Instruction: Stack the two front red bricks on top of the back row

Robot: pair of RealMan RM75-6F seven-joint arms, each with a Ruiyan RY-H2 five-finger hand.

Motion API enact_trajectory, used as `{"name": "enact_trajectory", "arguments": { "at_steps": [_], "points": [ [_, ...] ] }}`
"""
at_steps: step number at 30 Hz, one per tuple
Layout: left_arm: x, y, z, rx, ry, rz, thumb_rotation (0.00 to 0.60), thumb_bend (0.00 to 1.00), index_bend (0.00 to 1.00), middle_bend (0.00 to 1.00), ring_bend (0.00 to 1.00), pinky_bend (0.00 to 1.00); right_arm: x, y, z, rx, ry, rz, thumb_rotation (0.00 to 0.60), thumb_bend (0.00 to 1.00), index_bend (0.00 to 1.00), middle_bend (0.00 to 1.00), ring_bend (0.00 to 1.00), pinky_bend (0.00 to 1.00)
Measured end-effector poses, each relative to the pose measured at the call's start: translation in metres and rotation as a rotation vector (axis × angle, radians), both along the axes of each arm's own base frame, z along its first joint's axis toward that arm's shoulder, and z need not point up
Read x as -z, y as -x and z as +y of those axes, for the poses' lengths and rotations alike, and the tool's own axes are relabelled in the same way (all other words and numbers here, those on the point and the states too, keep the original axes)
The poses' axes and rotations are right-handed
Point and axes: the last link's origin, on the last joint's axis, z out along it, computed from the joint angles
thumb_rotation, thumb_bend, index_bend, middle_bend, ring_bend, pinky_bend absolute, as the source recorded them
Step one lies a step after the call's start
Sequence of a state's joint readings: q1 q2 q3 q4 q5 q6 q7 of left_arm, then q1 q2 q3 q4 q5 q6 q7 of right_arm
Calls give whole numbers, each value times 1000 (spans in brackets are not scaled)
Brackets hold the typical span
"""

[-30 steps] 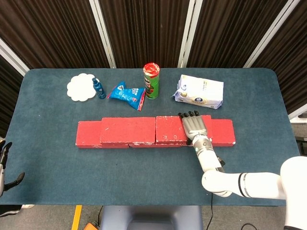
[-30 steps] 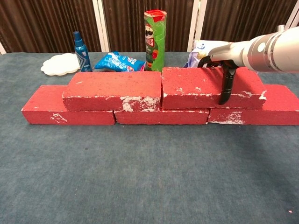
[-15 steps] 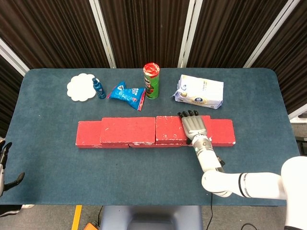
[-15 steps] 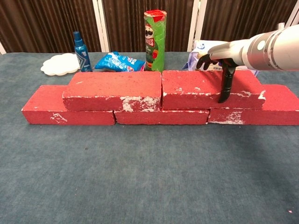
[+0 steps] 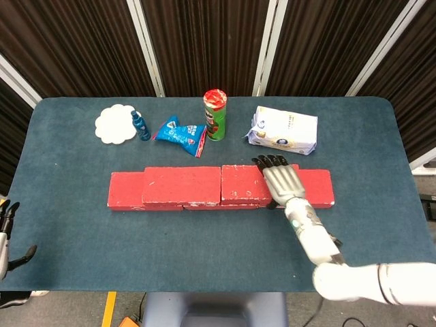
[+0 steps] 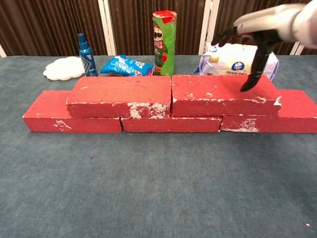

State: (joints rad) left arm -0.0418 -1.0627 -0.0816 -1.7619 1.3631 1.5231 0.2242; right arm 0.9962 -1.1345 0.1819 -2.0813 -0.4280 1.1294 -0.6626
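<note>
Two red bricks — the left upper brick (image 6: 119,95) and the right upper brick (image 6: 218,94) — lie end to end on the back row (image 6: 72,119) of three bricks at mid-table. The right hand (image 5: 283,180) hovers just above the right upper brick's right end, fingers spread, holding nothing. The left hand (image 5: 5,231) sits at the near left edge — open, holding nothing.

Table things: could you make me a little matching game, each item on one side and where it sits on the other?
Things:
1. crisp tube
2. white bag
3. blue bottle
4. right hand

Places:
A. beside the white scalloped dish
B. above the right upper brick
C. back right of the table
D. behind the middle of the bricks

Pairs: 1-D, 2-C, 3-A, 4-B
</note>
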Motion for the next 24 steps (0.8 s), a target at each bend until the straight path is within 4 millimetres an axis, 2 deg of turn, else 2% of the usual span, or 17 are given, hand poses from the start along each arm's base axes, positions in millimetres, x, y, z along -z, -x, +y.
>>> {"name": "enact_trajectory", "arguments": {
  "at_steps": [4,10,14,17,20,24],
  "points": [
    [0,-1,0,8,0,-2,600,225,0,0,0,17,-28,16,22,-83,98,-23,600,0,191,154,80,0],
    [1,0,3,14,1,-11,600,225,0,0,0,17,-53,62,74,-209,219,-81,600,0,192,152,81,0],
    [2,2,5,17,10,-19,600,224,0,0,0,17,-58,117,130,-203,257,-100,600,0,192,152,81,0],
    [1,4,6,25,5,-17,600,224,0,0,0,17,-60,150,159,-181,282,-85,600,0,192,152,80,0],
    [-1,5,6,31,-3,-16,600,226,0,0,0,16,-62,173,174,-152,331,-75,600,0,192,152,80,0],
    [-2,5,5,34,-10,-10,600,226,0,0,0,17,-59,187,179,-123,356,-87,600,0,193,152,80,0]
  ]
}}
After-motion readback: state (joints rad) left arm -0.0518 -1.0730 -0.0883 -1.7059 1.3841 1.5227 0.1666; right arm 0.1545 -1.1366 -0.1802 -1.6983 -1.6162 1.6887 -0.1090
